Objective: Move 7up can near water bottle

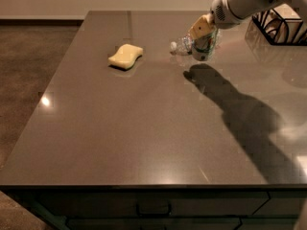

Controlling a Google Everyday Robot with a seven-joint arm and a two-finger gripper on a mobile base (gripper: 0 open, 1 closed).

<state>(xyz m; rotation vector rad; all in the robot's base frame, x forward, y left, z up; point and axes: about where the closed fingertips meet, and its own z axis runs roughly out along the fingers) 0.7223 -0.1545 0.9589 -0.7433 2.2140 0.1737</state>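
Observation:
The 7up can is white and green and hangs just above the counter, held in my gripper, which comes in from the upper right on a white arm. The gripper is shut on the can. The water bottle lies on its side just left of and behind the can, its white cap pointing left. Most of the bottle is hidden by the can and gripper.
A yellow sponge lies on the dark counter to the left. A black wire rack stands at the back right. The arm's shadow falls across the right of the counter. The counter's front edge is near the bottom.

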